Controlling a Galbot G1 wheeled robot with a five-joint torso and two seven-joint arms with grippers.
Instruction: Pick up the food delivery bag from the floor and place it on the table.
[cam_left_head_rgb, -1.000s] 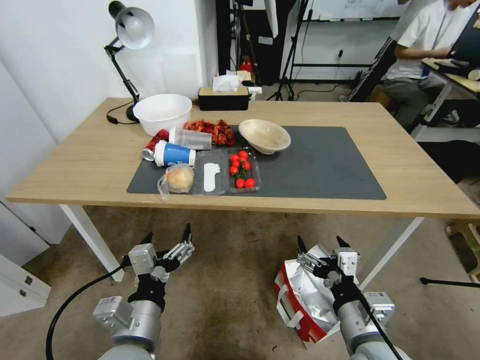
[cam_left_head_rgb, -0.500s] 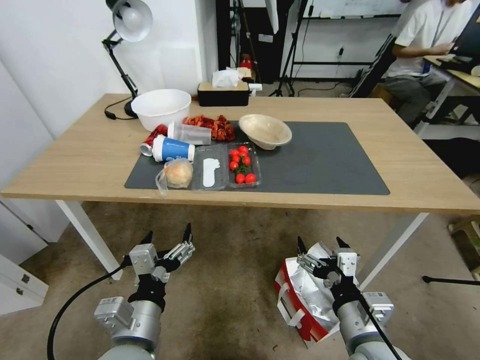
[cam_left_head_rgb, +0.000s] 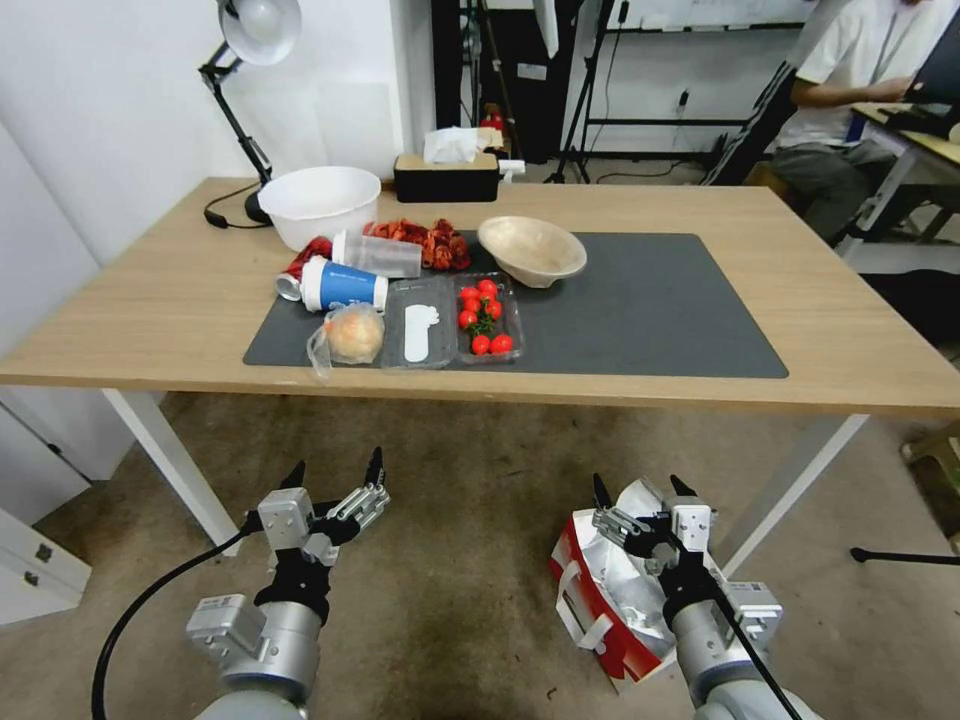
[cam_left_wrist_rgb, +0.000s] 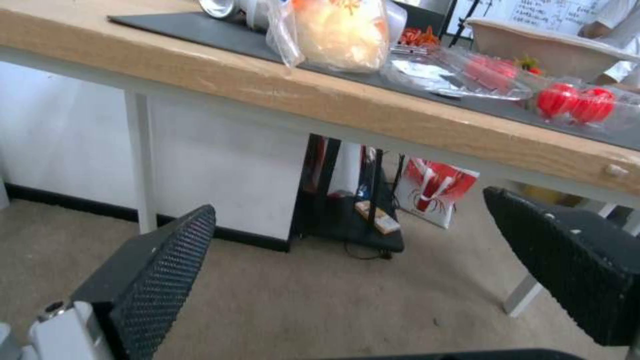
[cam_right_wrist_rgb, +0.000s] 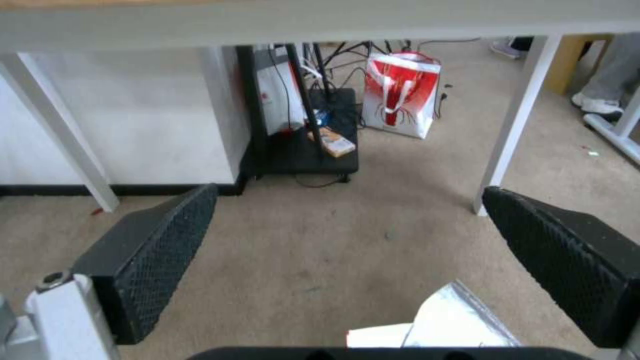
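Below, boxy foil-lined food delivery bag (cam_left_head_rgb: 610, 600), worn carpet (cam_left_head_rgb: 470, 570)

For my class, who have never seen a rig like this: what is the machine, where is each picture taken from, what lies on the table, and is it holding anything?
It is a two-armed robot on wheels. One picture looks down from its head; the others come from cameras on each wrist. The left gripper and right gripper are both open and hold nothing. The right one hangs over the food delivery bag, which stands on the floor. On the table lie a white bowl, a beige bowl, a blue cup, a bagged bread roll and a tray of tomatoes.
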